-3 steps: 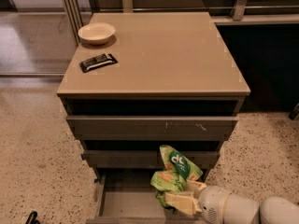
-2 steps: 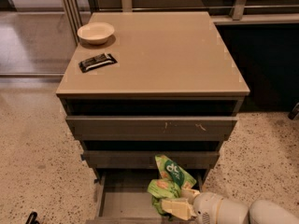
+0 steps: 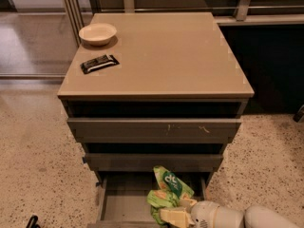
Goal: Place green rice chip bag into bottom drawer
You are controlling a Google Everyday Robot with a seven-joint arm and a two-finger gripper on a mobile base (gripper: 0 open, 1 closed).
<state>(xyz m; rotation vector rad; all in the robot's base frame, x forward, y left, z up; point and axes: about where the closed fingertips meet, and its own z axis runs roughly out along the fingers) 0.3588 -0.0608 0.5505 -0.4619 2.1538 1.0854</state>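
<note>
The green rice chip bag [image 3: 167,191] is bright green with a dark round logo and hangs over the open bottom drawer [image 3: 123,207], toward its right side. My gripper [image 3: 176,212] comes in from the lower right on a white arm and is shut on the bag's lower end, with pale fingers [image 3: 174,217] pinching it. The bag tilts up to the left, its top near the middle drawer's front. The drawer is pulled out and its grey floor shows on the left.
A cabinet top [image 3: 161,56] carries a small cream bowl [image 3: 97,33] and a black wrapped bar [image 3: 99,63] at its left rear. Two upper drawers [image 3: 154,128] stand slightly out. Speckled floor lies on both sides.
My gripper has moved down and a little left with the bag, carrying it further over the open bottom drawer. Nothing on the cabinet top has moved.
</note>
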